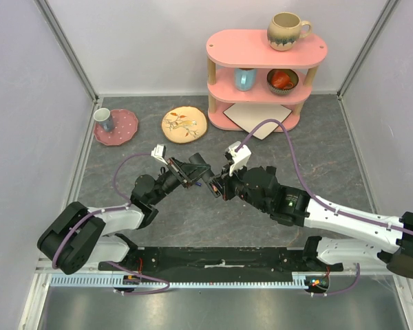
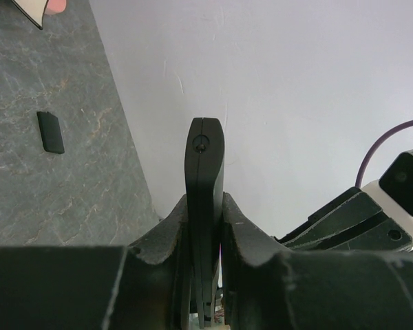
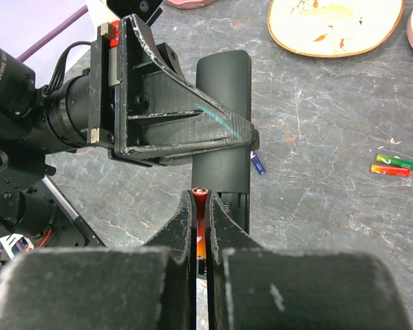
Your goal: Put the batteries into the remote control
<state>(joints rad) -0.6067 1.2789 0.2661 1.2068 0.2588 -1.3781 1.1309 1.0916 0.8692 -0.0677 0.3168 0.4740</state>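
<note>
Broadly, beneath both grippers: grey marbled table [image 1: 316,158]. Far beyond the fingertips, against the back wall: pink three-tier shelf [image 1: 265,49], carrying a speckled mug [image 1: 287,31] on top, plus a blue cup [image 1: 245,78] and a red bowl [image 1: 283,80] on the middle tier. Beyond and to the left of the left gripper [image 2: 204,230]: pink plate [image 1: 124,130] with a small cup [image 1: 103,118] on it. Closer in: a cream patterned plate [image 1: 184,124]. Both grippers raised above the table, nearly tip to tip, well short of those dishes.

Left gripper: clenched on the remote control [image 2: 204,165], pinching the slim black bar edge-on between both fingers, rounded end poking out past the fingertips. From the right wrist, seen gripped across its flat faces and stretching straight away from the right gripper [image 3: 201,206]. Off to the left of the left fingers, flat on the table and well apart: small black rectangular piece [image 2: 50,131].

Right gripper: squeezed tight on one battery [image 3: 200,195], red-orange, metal-capped end peeping out between the fingertips. Sits just at the near end of the remote control; touching or not, cannot tell.

Just past the left gripper's finger, on the table beside the remote control: a blue battery [image 3: 258,163], half hidden. Well off to the right of the right gripper, lying side by side: a green-yellow battery [image 3: 394,161] and a red-orange battery [image 3: 390,170].
</note>
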